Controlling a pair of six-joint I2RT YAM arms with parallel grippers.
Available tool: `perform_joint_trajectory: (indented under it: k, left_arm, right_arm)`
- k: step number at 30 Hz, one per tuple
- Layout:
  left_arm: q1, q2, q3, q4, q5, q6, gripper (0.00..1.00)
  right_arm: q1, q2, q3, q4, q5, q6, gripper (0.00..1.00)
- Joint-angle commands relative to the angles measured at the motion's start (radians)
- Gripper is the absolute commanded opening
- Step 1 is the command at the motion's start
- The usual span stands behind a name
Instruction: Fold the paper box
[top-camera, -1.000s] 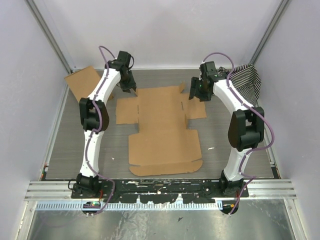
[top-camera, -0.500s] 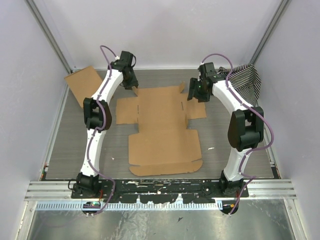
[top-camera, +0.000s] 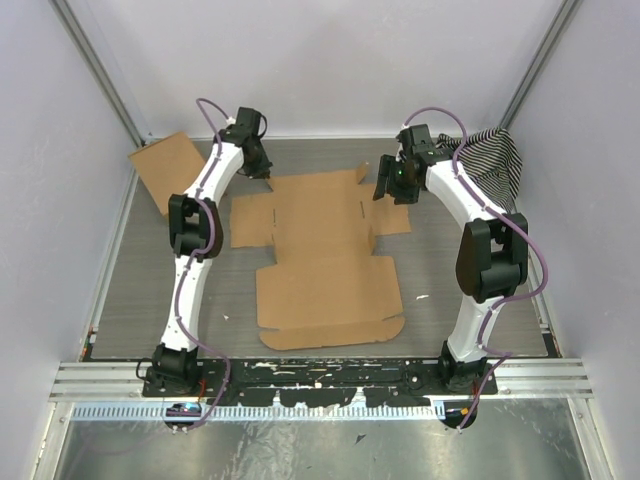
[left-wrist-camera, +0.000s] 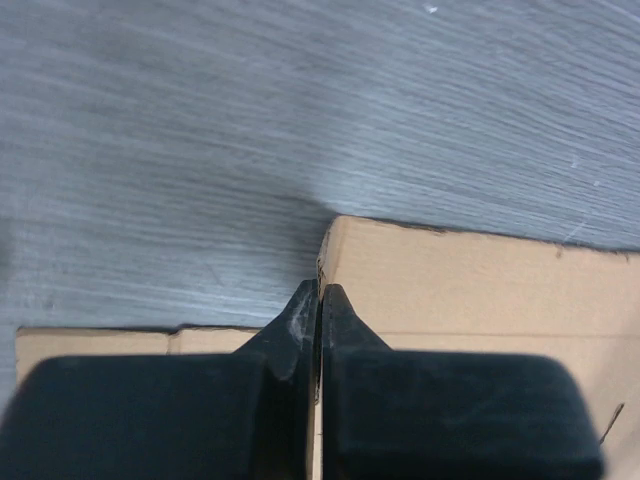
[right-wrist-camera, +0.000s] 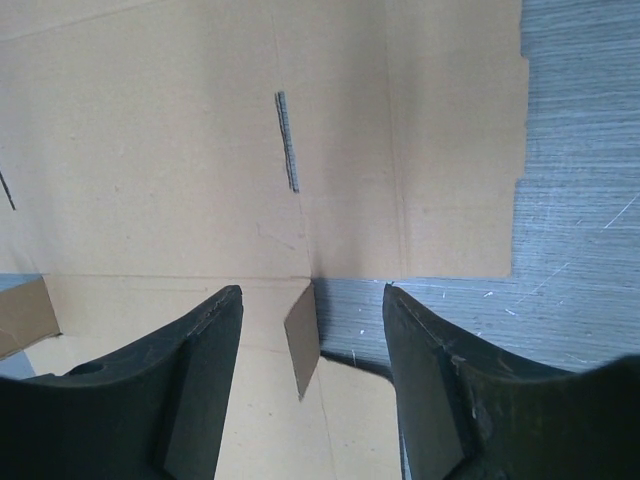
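The paper box (top-camera: 325, 255) lies flat and unfolded in the middle of the table. It is plain brown cardboard with side flaps. My left gripper (top-camera: 267, 177) is shut, and its tips (left-wrist-camera: 318, 291) rest at the left edge of the box's far left corner (left-wrist-camera: 450, 280). I cannot tell whether it pinches that edge. My right gripper (top-camera: 386, 188) is open over the far right corner. Its fingers (right-wrist-camera: 205, 370) hover above the box's right side flap.
A smaller plain cardboard rectangle (top-camera: 165, 170) leans at the far left wall. A black-and-white striped cloth (top-camera: 495, 160) hangs at the far right corner. White walls close in the grey table (top-camera: 150, 280) on three sides.
My left gripper has moved down and shut at the box's far left corner. My right gripper has shifted slightly at the far right corner. The right side flap looks a little narrower.
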Motion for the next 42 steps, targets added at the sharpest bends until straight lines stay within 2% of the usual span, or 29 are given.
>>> perform_joint_trajectory:
  k: [1,7,19,24,29,34,39,42]
  left_arm:
    - [0.007,0.003,0.024,0.074,0.045,-0.015,0.0]
    - [0.007,-0.098,-0.012,0.11,0.053,0.046,0.0]
    - [-0.01,-0.554,-0.53,0.617,0.065,0.288,0.0]
    - [-0.016,-0.59,-0.558,0.624,0.147,0.339,0.0]
    - [-0.029,-0.598,-0.54,0.628,0.16,0.411,0.0]
    - [-0.03,-0.63,-0.666,0.785,0.164,0.378,0.0]
    - [-0.03,-0.743,-0.941,1.119,0.133,0.299,0.0]
    - [-0.033,-0.788,-1.022,1.179,0.14,0.298,0.0]
  right_arm:
    - [-0.004,-0.002,0.002,0.033,-0.018,0.007,0.63]
    - [-0.007,-0.01,0.047,0.022,-0.053,-0.013,0.65]
    - [-0.019,-0.017,0.253,-0.046,-0.057,-0.059,0.67]
    - [-0.025,-0.042,0.344,-0.085,-0.022,-0.083,0.66]
    - [-0.03,-0.08,0.377,-0.103,-0.016,-0.083,0.65]
    - [-0.035,-0.088,0.369,-0.113,-0.054,-0.075,0.65]
    - [-0.036,-0.096,0.361,-0.113,-0.085,-0.068,0.64]
    - [-0.036,-0.102,0.371,-0.113,-0.105,-0.062,0.64]
